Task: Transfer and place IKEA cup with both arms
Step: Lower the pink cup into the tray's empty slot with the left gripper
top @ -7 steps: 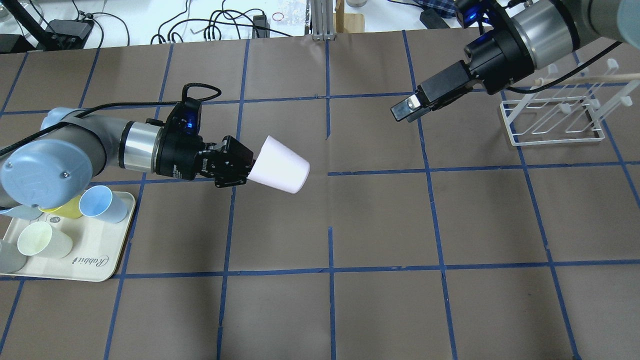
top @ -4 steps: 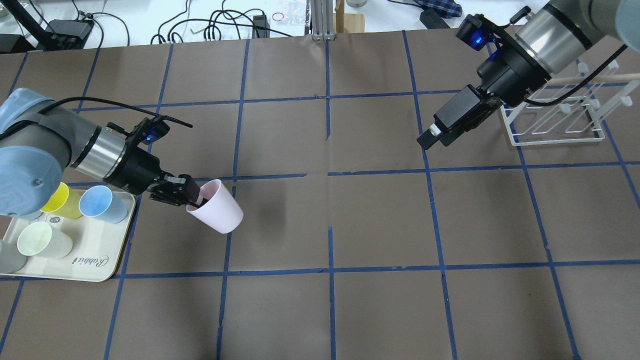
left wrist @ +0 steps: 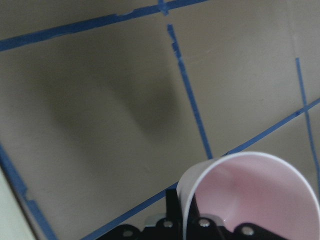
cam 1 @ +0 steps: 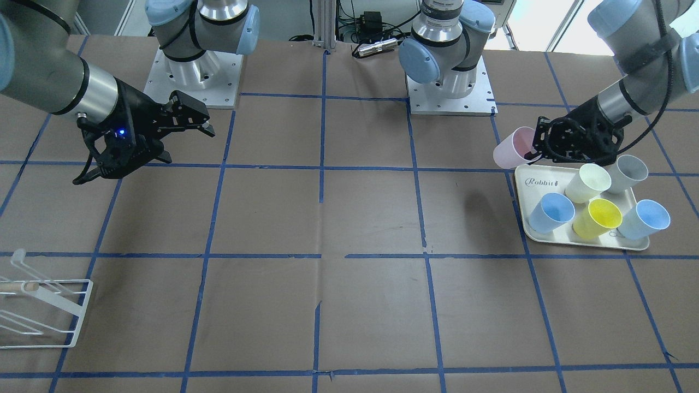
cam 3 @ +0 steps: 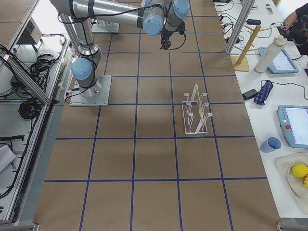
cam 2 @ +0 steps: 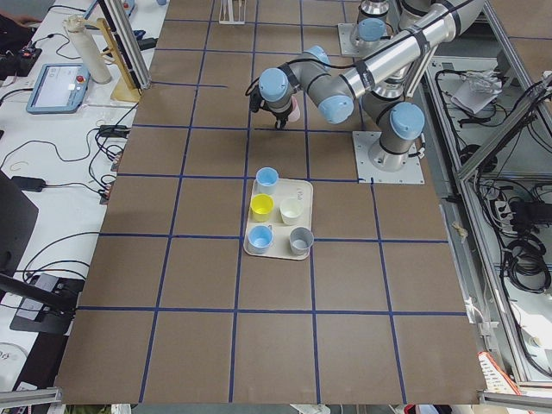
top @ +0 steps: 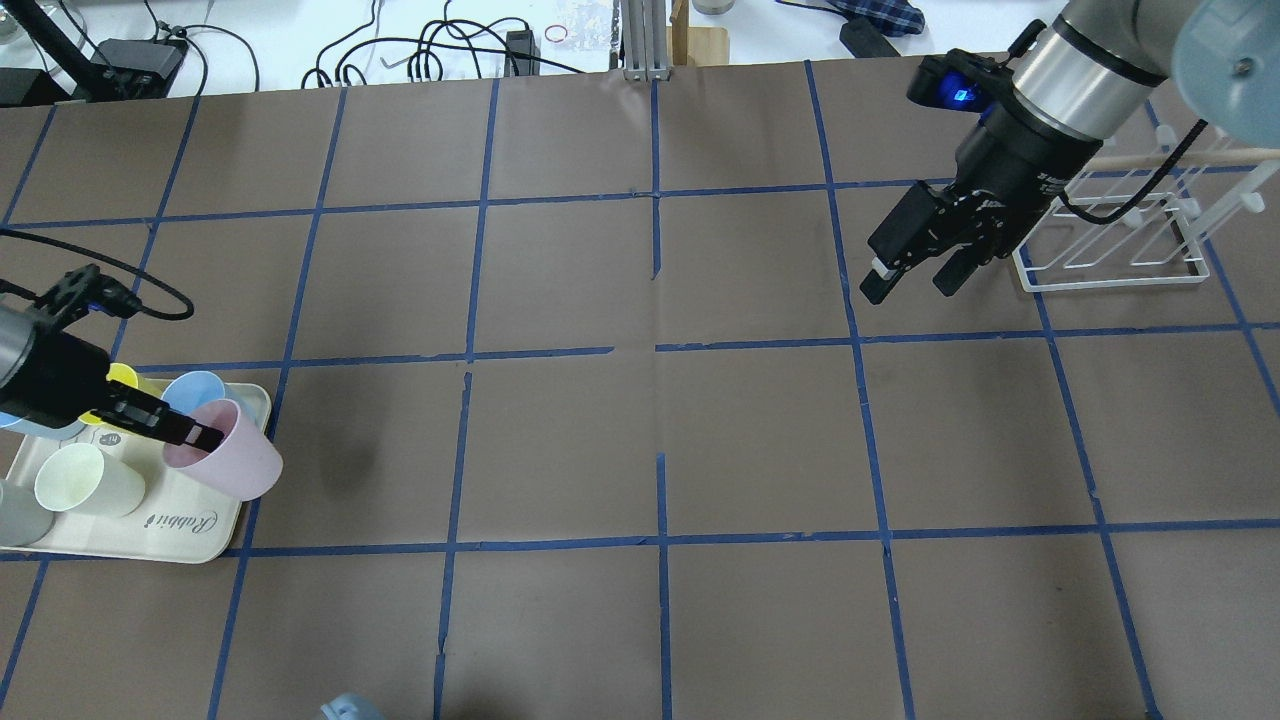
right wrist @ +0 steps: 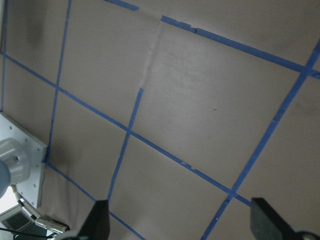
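Observation:
The pale pink IKEA cup [top: 238, 466] hangs mouth-up and tilted, above the table at the right corner of the tray. My left gripper [top: 198, 437] is shut on its rim, one finger inside the cup. The front view shows the cup [cam 1: 512, 149] just off the tray's corner, with the left gripper [cam 1: 538, 148] beside it. The left wrist view shows the cup's pink inside [left wrist: 255, 192]. My right gripper [top: 910, 283] is open and empty, raised over the table left of the rack. It also shows in the front view [cam 1: 199, 123] and in the right wrist view [right wrist: 182, 225].
A cream tray [top: 190, 525] at the left front holds light blue [cam 1: 551, 213], yellow [cam 1: 597, 217], cream-green [cam 1: 587, 183] and grey [cam 1: 627, 172] cups. A white wire rack [top: 1110, 240] stands at the right back. Blue tape lines grid the brown table.
My left arm has swung the pink cup back left to the tray's corner and turned it from sideways to mouth-up. My right gripper has drawn back toward the rack and turned.

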You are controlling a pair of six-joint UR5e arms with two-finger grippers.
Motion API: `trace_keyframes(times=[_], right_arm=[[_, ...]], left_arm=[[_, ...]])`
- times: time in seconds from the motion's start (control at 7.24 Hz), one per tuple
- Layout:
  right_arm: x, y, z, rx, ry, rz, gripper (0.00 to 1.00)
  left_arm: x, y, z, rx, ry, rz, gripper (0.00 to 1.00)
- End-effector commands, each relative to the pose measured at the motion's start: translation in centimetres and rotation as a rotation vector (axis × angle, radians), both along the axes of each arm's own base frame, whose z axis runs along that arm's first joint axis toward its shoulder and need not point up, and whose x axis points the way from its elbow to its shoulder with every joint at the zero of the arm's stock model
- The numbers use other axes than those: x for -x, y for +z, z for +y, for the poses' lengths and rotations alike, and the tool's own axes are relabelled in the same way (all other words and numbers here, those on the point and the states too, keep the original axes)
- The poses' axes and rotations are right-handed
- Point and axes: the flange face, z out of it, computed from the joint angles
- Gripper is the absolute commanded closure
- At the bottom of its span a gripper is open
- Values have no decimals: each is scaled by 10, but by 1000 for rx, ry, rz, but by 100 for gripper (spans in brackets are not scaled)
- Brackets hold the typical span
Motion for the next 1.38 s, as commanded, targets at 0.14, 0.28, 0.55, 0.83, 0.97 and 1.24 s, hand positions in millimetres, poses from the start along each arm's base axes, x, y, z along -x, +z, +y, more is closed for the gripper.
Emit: trace_keyframes(times=[0.14, 0.28, 0.55, 0.83, 0.97, 1.24], right_arm=[[-48, 25, -2, 100, -106, 255, 0], [-60, 40, -1, 123, -155, 291, 0], [-62, 73, -5, 186, -213, 319, 0], [-60, 83, -5, 238, -259, 337, 0], [-60, 83, -8, 255, -296, 341, 0], [-60, 82, -2, 250, -319, 340, 0]], left_arm=[[-51, -44, 25, 185, -111, -122, 100], [-56, -55, 31, 174, -92, -110, 100], [-65, -62, 33, 170, -94, -101, 100], [-72, -67, 29, 188, -115, -121, 100], [-76, -74, 31, 150, -125, -132, 100], [-80, -84, 31, 126, -133, -141, 100]])
